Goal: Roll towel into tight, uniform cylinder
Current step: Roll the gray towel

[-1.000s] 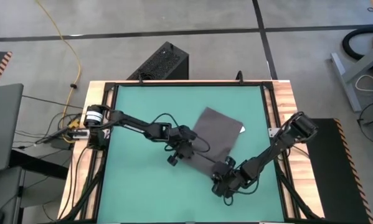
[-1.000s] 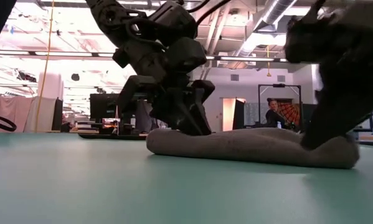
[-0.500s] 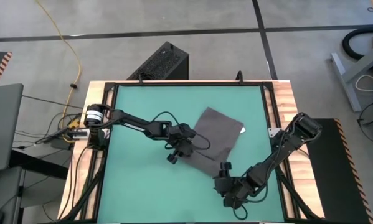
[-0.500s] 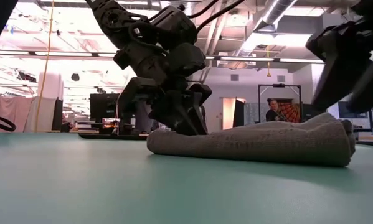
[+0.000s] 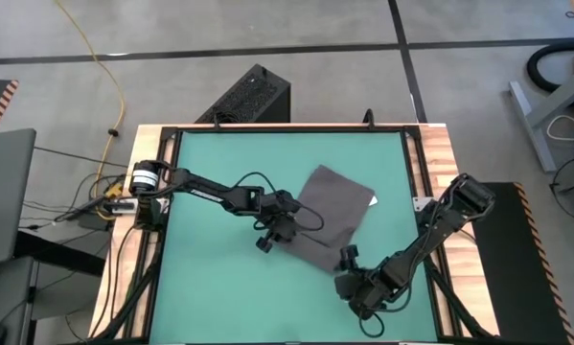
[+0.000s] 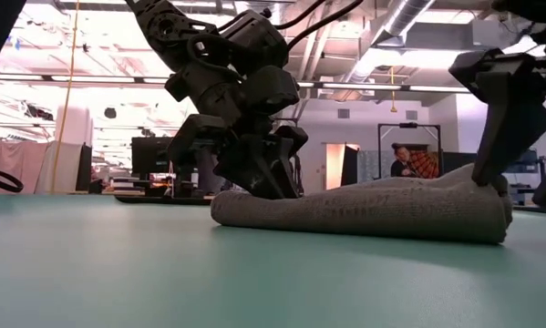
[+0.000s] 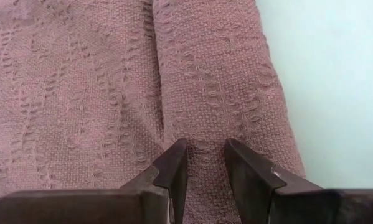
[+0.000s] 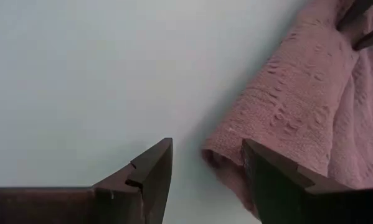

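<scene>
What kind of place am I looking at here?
Probably a robotics lab in a large industrial hall: two robot arms work a grey towel on a green-topped table, under exposed ceiling ducts, with cables across the concrete floor.

grey concrete floor (image 5: 267, 38) w/ dark seams, yellow cable (image 5: 109, 72), black box (image 5: 251, 94) behind table; bright ceiling lights (image 6: 90, 64).

Industrial lab hall, concrete floor (image 5: 296, 38), ceiling ducts (image 6: 391, 27), monitors (image 6: 154, 155), seated person (image 6: 402, 162)
</scene>
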